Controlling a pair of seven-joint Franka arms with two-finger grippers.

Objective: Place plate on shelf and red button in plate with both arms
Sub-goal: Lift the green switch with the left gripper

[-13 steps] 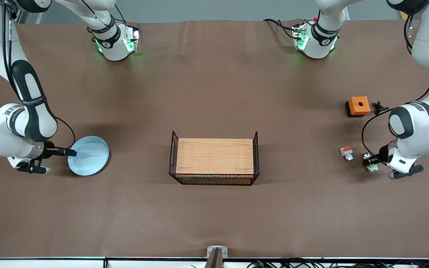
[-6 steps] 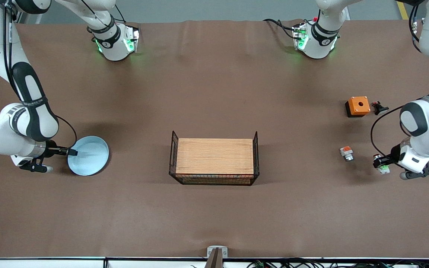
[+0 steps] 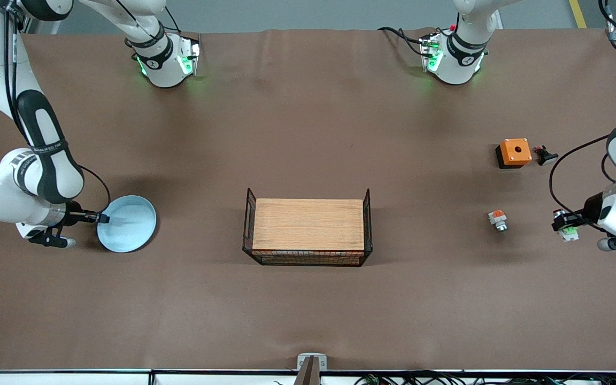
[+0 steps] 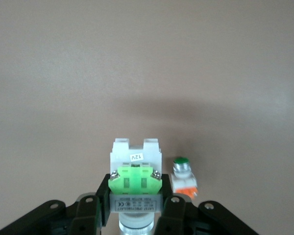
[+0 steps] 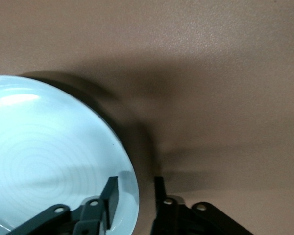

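Over at the left arm's end of the table, the left gripper (image 3: 569, 227) is up off the brown table (image 3: 308, 299) with the red button (image 3: 568, 232) pinched between its fingers (image 4: 172, 211). In the left wrist view the button's white body and green patch sit squarely between the two black fingers, clamped from both sides. Below it on the table lies a similar white switch part (image 3: 497, 220) with an orange patch, well apart from the gripper and closer to the middle of the table. Farther from the front camera than that part stand an orange box (image 3: 514, 152) and, just beside it, a small dark button (image 3: 545, 155).

At the right arm's end, the plate (image 3: 131, 227) rests on the table. The right gripper (image 3: 100, 218) is at its rim: in the right wrist view one finger (image 5: 110, 196) is inside over the pale-blue surface and the other outside, the rim between them with a narrow gap left, so it straddles the edge without visibly squeezing it.

Between the two arms, in the middle of the table, sits a wooden board (image 3: 308, 223) inside a black wire basket (image 3: 248, 219). Nothing lies on the board, and open table separates it from both the plate and the button.
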